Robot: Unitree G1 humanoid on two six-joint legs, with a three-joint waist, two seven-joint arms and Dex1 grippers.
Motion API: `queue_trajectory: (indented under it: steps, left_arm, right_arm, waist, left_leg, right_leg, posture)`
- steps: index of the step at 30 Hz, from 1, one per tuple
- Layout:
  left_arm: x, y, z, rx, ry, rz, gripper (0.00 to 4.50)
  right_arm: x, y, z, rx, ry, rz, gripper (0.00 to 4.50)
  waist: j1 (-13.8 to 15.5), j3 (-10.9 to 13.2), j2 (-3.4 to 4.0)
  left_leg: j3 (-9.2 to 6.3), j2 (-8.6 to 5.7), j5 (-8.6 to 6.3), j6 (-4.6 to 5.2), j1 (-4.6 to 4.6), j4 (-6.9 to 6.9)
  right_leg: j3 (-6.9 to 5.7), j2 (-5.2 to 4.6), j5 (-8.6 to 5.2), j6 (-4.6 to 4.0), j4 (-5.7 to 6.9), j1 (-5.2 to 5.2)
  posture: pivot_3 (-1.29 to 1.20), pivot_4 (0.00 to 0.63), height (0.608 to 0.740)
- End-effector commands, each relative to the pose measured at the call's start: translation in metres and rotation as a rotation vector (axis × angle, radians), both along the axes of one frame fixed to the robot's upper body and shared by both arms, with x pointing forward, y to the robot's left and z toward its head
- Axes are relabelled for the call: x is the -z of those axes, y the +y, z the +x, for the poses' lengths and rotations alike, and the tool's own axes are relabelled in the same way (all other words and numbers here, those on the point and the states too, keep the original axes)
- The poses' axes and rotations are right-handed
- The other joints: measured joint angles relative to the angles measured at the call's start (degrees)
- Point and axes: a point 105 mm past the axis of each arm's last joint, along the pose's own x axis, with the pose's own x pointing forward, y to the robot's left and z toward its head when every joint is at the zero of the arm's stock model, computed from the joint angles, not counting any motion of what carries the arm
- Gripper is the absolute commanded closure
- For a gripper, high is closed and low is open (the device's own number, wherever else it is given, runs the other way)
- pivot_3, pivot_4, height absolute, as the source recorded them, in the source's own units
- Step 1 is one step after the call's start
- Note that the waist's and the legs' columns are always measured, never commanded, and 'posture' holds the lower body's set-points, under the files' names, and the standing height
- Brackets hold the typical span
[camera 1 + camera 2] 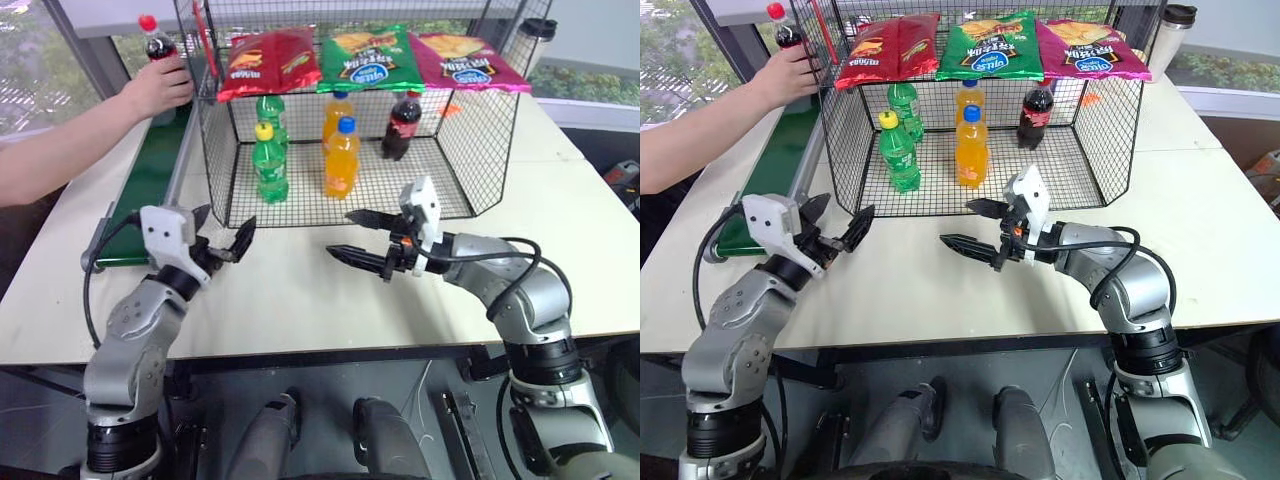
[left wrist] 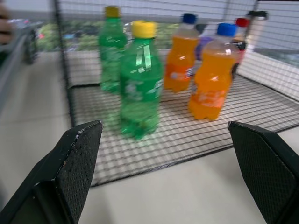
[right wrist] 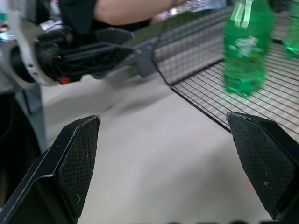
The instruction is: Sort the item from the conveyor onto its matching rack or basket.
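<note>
Showing both arms raised over the pale worktop (image 1: pixel 300 300), each with its black fingers spread wide and nothing between them: the left gripper (image 1: pixel 222 238) sits at about 9 o'clock from the scene's centre, the right gripper (image 1: pixel 358 238) at about 3 o'clock, and both hang just in front of the open face of the black wire-mesh cage (image 1: pixel 470 150). The cola bottle (image 1: pixel 158 45), dark with a red cap, stands at about 10 o'clock, at the far end of the dark-green conveyor (image 1: pixel 150 175), where a person's hand (image 1: pixel 160 90) is wrapped around its lower part; the person's bare forearm reaches in from 9 o'clock. The conveyor runs along the left side of the cage, from the worktop's near left edge toward the window. On the cage's mesh floor stand two green bottles (image 1: pixel 269 162) with yellow caps at the left, one behind the other; two orange-drink bottles (image 1: pixel 341 158) with blue caps at the middle, likewise one behind the other; and a second cola bottle (image 1: pixel 402 125) with a red cap at the right, toward the rear. On the mesh top shelf lie three snack bags side by side: a red bag (image 1: pixel 268 62) at 11 o'clock, a green bag (image 1: pixel 368 58) at 12 o'clock, and a magenta bag (image 1: pixel 466 62) at 1 o'clock. A dark-lidded tumbler (image 1: pixel 530 45) stands behind the cage's right rear corner.
</note>
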Motion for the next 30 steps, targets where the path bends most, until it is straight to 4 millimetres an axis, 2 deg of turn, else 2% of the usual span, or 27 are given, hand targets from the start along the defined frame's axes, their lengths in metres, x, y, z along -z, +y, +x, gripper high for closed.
queue_trajectory:
  steps: [1, 11, 16, 19, 23, 30]
  left_arm:
    - [-0.02, 0.012, -0.007, -0.056, -0.072, -0.01, 0.0]
    - [-0.024, 0.031, -0.013, -0.155, -0.092, -0.031, 0.0]
    - [-0.025, 0.057, -0.013, -0.289, -0.102, -0.044, 0.0]
    - [-0.022, 0.083, -0.014, -0.404, -0.099, -0.06, 0.0]
    - [-0.013, 0.107, -0.017, -0.49, -0.075, -0.043, 0.0]
    - [-0.01, 0.131, -0.019, -0.563, -0.07, -0.022, 0.0]
  right_arm:
    - [-0.018, 0.009, -0.009, -0.067, -0.064, 0.01, 0.05]
    - [-0.019, 0.018, -0.016, -0.131, -0.068, 0.007, 0.05]
    - [-0.017, 0.02, -0.017, -0.139, -0.07, 0.001, 0.05]
    - [-0.015, 0.02, -0.015, -0.131, -0.079, -0.011, 0.05]
    - [-0.009, 0.019, 0.003, -0.024, -0.106, -0.05, 0.05]
    - [-0.006, 0.017, 0.01, 0.023, -0.107, -0.052, 0.05]
  waist:
    - [-0.1, 0.0, 0.0]
    - [-0.2, 0.0, 0.0]
    - [-0.2, 0.0, 0.0]
    - [-0.2, 0.0, 0.0]
    - [-0.2, 0.0, -0.01]
    - [-0.1, 0.0, -0.01]
  left_leg:
    - [0.0, 0.0, 0.0, 0.0, 0.0, 0.0]
    - [0.01, 0.02, -0.01, -0.01, -0.01, -0.05]
    - [0.01, 0.02, -0.01, 0.0, -0.02, -0.05]
    - [0.01, 0.01, -0.01, -0.01, -0.02, -0.05]
    - [0.01, 0.02, -0.01, -0.01, -0.02, -0.06]
    - [0.0, 0.01, -0.01, -0.01, -0.05, -0.1]
  right_leg:
    - [0.0, 0.0, 0.01, -0.01, -0.01, 0.0]
    - [0.0, 0.01, 0.04, -0.06, -0.06, -0.02]
    - [0.0, 0.0, 0.03, -0.06, -0.1, -0.02]
    - [0.0, 0.0, 0.04, -0.06, -0.11, -0.02]
    - [0.0, 0.01, 0.04, -0.07, -0.11, -0.03]
    - [-0.01, 0.01, 0.06, -0.09, -0.21, -0.03]
  posture:
    - [0.0, 0.15, 0.738]
    - [0.0, 0.15, 0.738]
    - [0.0, 0.15, 0.738]
    - [0.0, 0.15, 0.738]
    - [0.0, 0.15, 0.738]
    - [0.0, 0.15, 0.738]
